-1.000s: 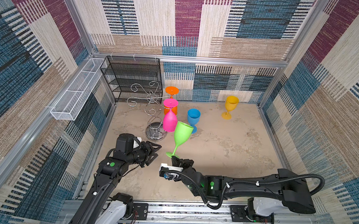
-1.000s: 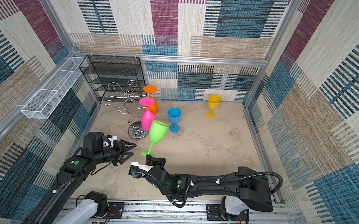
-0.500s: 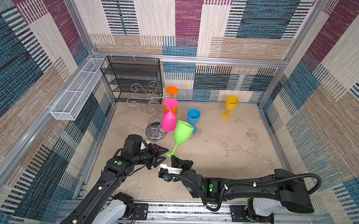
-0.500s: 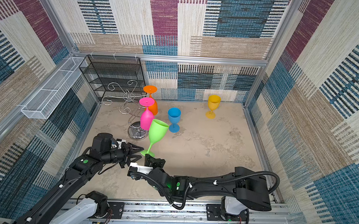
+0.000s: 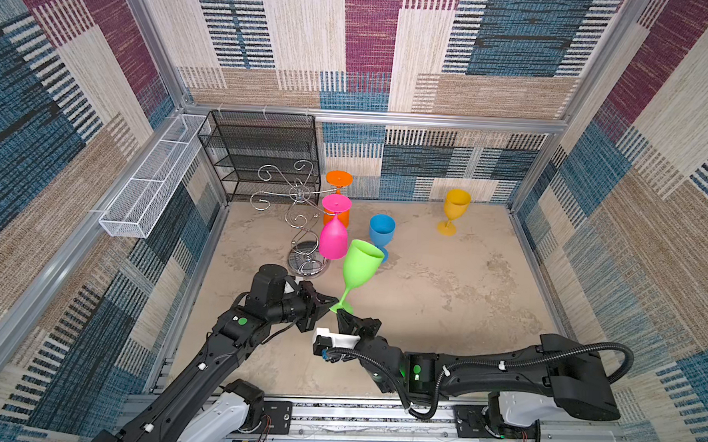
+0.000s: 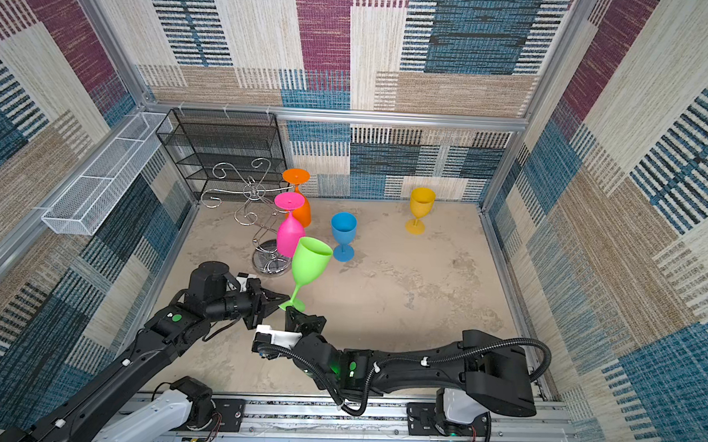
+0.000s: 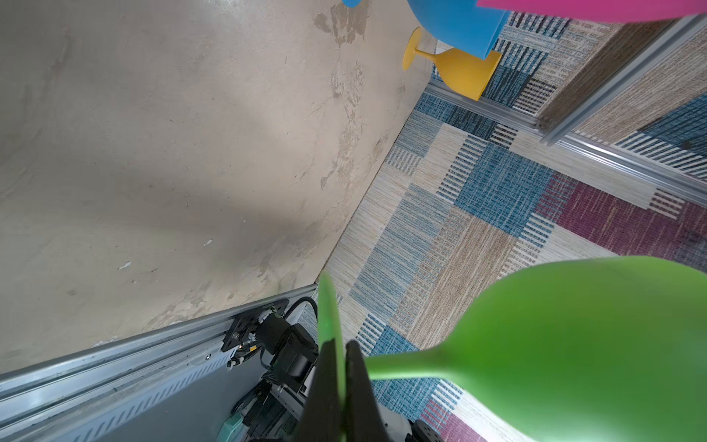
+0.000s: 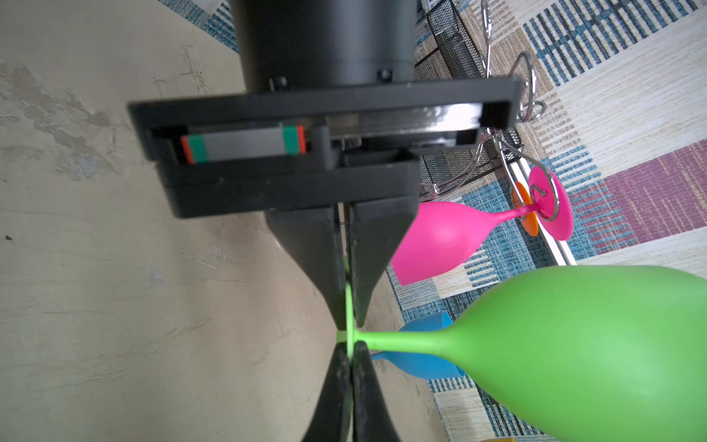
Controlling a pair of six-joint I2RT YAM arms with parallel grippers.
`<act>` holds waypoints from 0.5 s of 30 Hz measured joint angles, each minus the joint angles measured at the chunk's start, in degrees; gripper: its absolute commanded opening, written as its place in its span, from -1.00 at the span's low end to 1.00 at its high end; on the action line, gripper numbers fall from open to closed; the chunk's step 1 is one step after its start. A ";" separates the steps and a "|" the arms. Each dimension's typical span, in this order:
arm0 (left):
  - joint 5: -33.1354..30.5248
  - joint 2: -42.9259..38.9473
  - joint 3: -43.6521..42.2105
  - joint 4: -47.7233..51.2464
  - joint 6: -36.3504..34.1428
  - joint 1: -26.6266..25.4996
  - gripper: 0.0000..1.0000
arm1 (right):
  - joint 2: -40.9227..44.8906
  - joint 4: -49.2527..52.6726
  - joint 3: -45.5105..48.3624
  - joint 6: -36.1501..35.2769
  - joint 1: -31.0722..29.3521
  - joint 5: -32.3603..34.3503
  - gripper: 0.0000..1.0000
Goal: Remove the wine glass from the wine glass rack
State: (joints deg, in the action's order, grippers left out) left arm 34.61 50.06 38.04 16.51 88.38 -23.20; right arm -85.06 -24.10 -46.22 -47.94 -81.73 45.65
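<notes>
Glass: green wine glass (image 5: pixel 360 268) stands bowl-up, leaning a little, off the wine glass rack (image 5: pixel 302 227) and just in front of it.
Left arm: it reaches in from the near-left corner with the forearm rising and the wrist aimed right; left gripper (image 5: pixel 330 304) has its fingers pinched on the glass's foot.
Right arm: it lies low along the near edge, stretched across to the left; right gripper (image 5: pixel 345 316) is clamped on the same foot from the near side.
Rack: pink glass (image 5: pixel 333 241) and orange glass (image 5: pixel 338 178) hang upside down on it.
</notes>
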 measured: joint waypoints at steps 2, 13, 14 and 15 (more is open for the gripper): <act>-0.07 0.09 -0.09 -0.09 0.17 -0.07 -1.00 | 0.02 0.02 0.00 -0.22 0.00 0.00 -1.00; 0.35 -1.33 -4.15 -4.76 0.35 -0.17 -1.00 | 1.62 2.93 -0.57 2.12 0.00 -0.90 -0.21; 0.31 -1.33 -4.81 -5.53 0.35 -0.17 -1.00 | 1.99 3.72 -0.66 2.64 0.00 -1.18 -0.12; 0.39 -1.31 -5.60 -6.45 0.37 -0.17 -1.00 | 2.78 5.14 -0.70 3.43 0.00 -1.79 -0.02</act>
State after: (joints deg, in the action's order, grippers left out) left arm 35.00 48.75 32.45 10.07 88.75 -23.38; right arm -82.28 -18.96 -46.92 -44.51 -81.73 43.86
